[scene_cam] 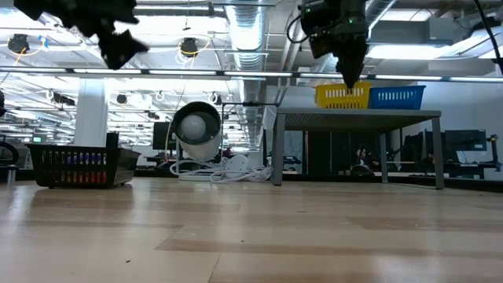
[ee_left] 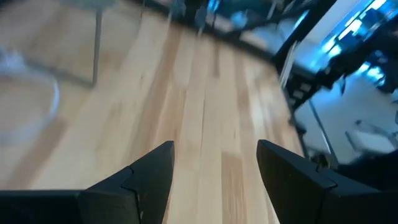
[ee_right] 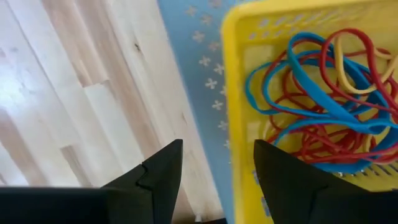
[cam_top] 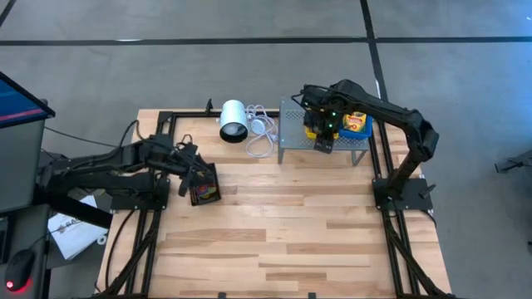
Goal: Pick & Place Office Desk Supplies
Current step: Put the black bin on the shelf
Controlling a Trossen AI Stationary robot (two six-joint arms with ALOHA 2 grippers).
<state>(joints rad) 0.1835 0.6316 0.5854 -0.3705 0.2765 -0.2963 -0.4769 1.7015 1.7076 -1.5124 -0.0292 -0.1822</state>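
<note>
**Desk supplies: right jaws spread over the yellow tray on the rack**

Desk [cam_top: 274, 224] of pale wooden planks fills the high view, framed by black rails, with one dark arm mounted at each side. Next in size is the grey perforated metal rack [cam_top: 293, 124], standing on legs at the far edge of the desk; in the low view it reads as a small raised platform carrying a yellow tray [scene_cam: 343, 96] and a blue tray [scene_cam: 397, 97] side by side. Just beside the rack lies a white cylinder [cam_top: 233, 120] on its side, its white cable [cam_top: 261, 133] coiled between it and the rack.

On the left half of the desk sits a black basket [scene_cam: 76, 166] holding a row of coloured items, too small to name. The left gripper [cam_top: 196, 176] hangs above that basket, its jaws spread wide and empty; the left wrist view shows only bare planks between the two dark fingers [ee_left: 149, 177].

The right gripper [scene_cam: 350, 79] reaches over the rack and points down at the near rim of the yellow tray. Its jaws stand apart with nothing between them; the right wrist view shows the tray's yellow wall and the blue-grey perforated rack top in the gap.

Smallest are the rubber bands [ee_right: 323, 99], a tangle of thin red, blue and yellow loops lying inside the yellow tray, just beyond the right fingertips.
</note>
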